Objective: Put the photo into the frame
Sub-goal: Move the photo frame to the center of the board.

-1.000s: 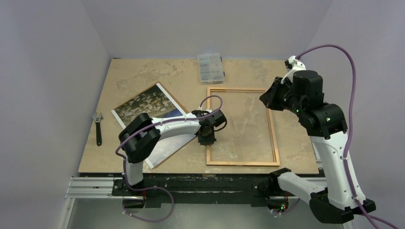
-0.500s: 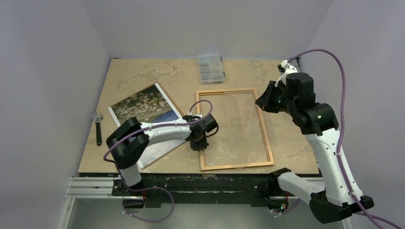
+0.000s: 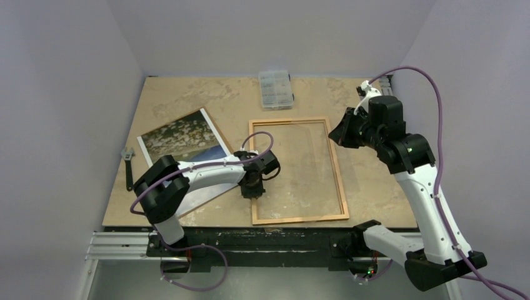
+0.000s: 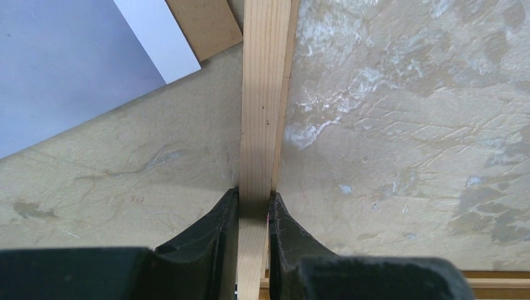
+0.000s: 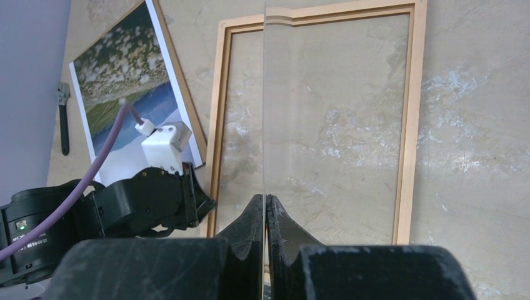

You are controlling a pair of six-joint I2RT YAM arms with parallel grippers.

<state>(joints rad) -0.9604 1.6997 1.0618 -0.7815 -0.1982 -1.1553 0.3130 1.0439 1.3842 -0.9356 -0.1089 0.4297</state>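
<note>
The left gripper (image 4: pixel 253 209) is clamping the frame (image 4: pixel 265 94). Its two dark fingers (image 4: pixel 226 228) are pressing on either side of the pale wooden left rail, with no gap showing between pad and wood. From above, this gripper (image 3: pixel 252 186) is sitting low on the rail, toward the frame's near corner.

The frame (image 3: pixel 338 169) is lying flat on the table (image 3: pixel 187 100), slightly turned, in the middle-right of the surface.

The right gripper (image 5: pixel 265 209) is pinching the pane (image 5: pixel 265 112), a clear sheet that is showing edge-on in its wrist view as a thin bright line running up from the fingertips. The fingers (image 5: pixel 250 225) are nearly together, with only the sheet between them. From above, the right gripper (image 3: pixel 340 133) is hanging over the upper part of the frame's right rail. The pane itself is too clear to make out there.

The photo (image 3: pixel 181 139) is lying face up to the left of the frame, on a brown board (image 3: pixel 226 132) whose edge is peeking out along its right side. The photo's near part is lying hidden under the left arm. It is lying outside the frame, just beside the left rail.

A wrench (image 3: pixel 128 167) is lying near the table's left edge, and a clear plastic box (image 3: pixel 275 89) is sitting at the far edge.
</note>
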